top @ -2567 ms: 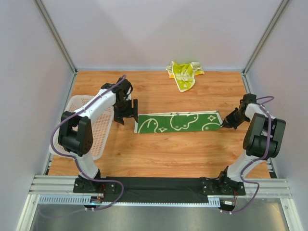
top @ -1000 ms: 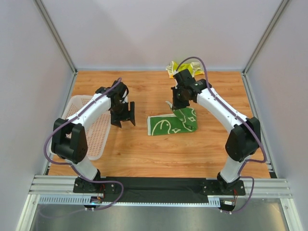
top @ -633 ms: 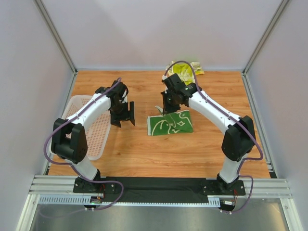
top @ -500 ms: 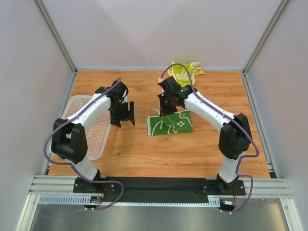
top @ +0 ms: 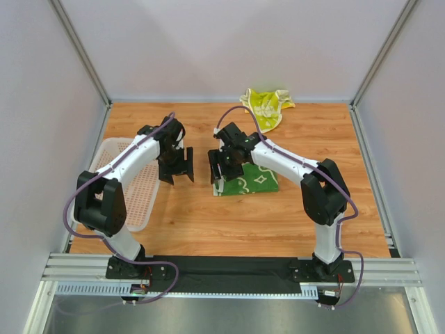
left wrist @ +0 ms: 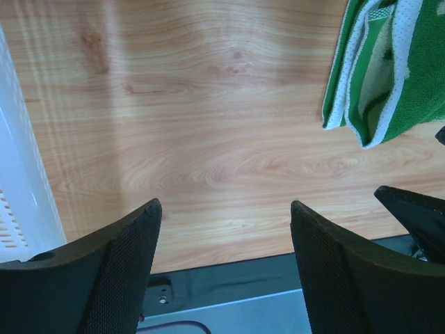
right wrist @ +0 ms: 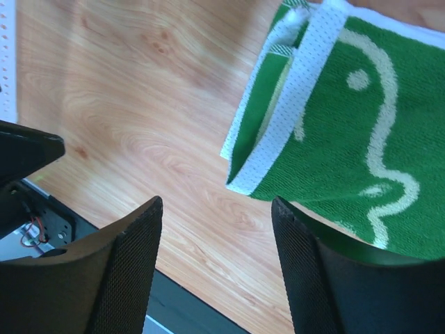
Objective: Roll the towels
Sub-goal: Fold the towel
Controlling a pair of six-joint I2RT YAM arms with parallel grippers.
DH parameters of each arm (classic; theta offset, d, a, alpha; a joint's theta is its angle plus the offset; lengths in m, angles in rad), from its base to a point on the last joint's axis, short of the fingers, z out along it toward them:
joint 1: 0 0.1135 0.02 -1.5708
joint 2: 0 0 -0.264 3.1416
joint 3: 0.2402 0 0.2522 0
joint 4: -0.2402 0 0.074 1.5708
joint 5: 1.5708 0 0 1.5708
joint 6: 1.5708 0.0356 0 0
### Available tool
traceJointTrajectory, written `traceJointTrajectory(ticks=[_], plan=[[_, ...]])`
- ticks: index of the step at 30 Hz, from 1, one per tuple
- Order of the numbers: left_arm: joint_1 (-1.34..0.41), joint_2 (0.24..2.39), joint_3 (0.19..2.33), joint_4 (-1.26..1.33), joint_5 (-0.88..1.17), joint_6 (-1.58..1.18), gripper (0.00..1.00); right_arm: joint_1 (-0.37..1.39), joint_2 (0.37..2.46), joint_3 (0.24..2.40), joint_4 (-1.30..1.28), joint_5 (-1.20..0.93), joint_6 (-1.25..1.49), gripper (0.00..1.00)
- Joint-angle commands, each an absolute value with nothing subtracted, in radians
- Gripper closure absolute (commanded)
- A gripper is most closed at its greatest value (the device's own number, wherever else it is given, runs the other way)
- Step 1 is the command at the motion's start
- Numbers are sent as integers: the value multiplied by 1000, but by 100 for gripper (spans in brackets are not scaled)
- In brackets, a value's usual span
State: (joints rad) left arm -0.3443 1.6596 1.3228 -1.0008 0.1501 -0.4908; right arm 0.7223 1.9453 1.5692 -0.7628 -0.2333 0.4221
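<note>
Well, bare wood runs all along the near edge of the bench (top: 208, 223), so there is open room there. At mid-bench comes the big change: the dark green towel (top: 257, 181), a long flat strip a moment ago, is now folded over itself into a short pad, with its doubled, white-trimmed end toward the left. The right gripper (top: 221, 174), clamped half a second back, has let go; its jaws stand well apart over that folded end and hold nothing. Just to its left, the left gripper (top: 179, 174) hasn't budged, spread wide over bare wood and clear of the towel. The white basket (top: 142, 198) lies beyond it along the left edge. Far back, the yellow and lime towel (top: 264, 106) sits crumpled at the far edge, well apart from both arms.
</note>
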Motion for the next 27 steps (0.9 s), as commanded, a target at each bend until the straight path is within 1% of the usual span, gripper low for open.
traceJointTrajectory(ticks=[1, 6, 10, 12, 14, 20, 22, 27], plan=[[-337, 1663, 1370, -1031, 130, -471, 19, 710, 1904, 1597, -678, -305, 434, 34], [-350, 1716, 1404, -1025, 155, -477, 19, 629, 1803, 1531, -667, -330, 440, 34], [-419, 1819, 1495, -1026, 156, -482, 19, 496, 1721, 1415, -669, -313, 433, 41], [-442, 1871, 1587, -1037, 158, -483, 20, 451, 1707, 1356, -667, -314, 430, 43], [-466, 1951, 1690, -1068, 161, -486, 21, 399, 1712, 1327, -678, -318, 416, 46], [-506, 2115, 1854, -1095, 190, -489, 24, 327, 1782, 1232, -660, -319, 402, 55], [-512, 2155, 1870, -1101, 205, -494, 26, 313, 1798, 1215, -661, -310, 406, 58], [-537, 2168, 1871, -1078, 222, -512, 29, 285, 1812, 1147, -641, -314, 405, 59]])
